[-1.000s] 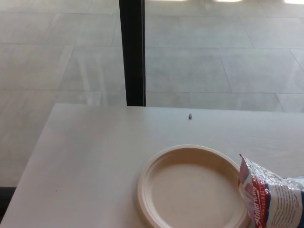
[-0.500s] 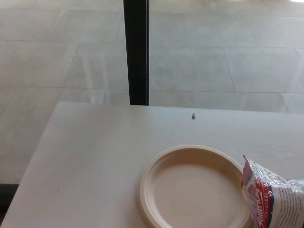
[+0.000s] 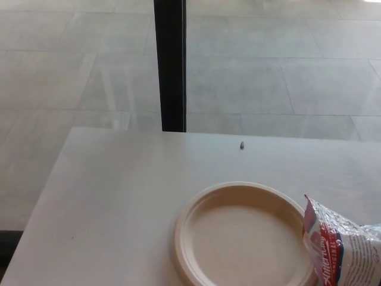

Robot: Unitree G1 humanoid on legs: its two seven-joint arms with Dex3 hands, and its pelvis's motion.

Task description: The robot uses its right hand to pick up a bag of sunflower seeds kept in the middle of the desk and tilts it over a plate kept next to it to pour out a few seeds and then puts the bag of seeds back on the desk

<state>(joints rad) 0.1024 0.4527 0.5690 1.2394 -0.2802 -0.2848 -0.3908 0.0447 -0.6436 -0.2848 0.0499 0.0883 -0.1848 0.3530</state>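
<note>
Hands: from my remote seat I see neither the left nor the right hand in the head view, so I cannot tell how they are set or whether they hold anything.
Bag of seeds [image 3: 342, 247]: it sits at the lower right corner of the picture, its crinkled open top pointing up and left, its lower part cut off by the picture edge.
Writing on the bag: red and white panels with lettering running along the side; I make out a red script word but cannot read it with certainty.
Bag and plate: the bag's mouth overlaps the right rim of the plate [image 3: 181, 229], touching or just above it; I cannot tell which.
Plate: round, cream-coloured, its inside bare as far as I can see.
Desk [image 3: 113, 196]: pale, with the plate right of its middle.
Single seed [image 3: 242, 145]: a small dark speck near the desk's far edge, well apart from the plate.
Background: a black post [image 3: 170, 62] stands behind the desk against a grey tiled floor [image 3: 59, 71].
</note>
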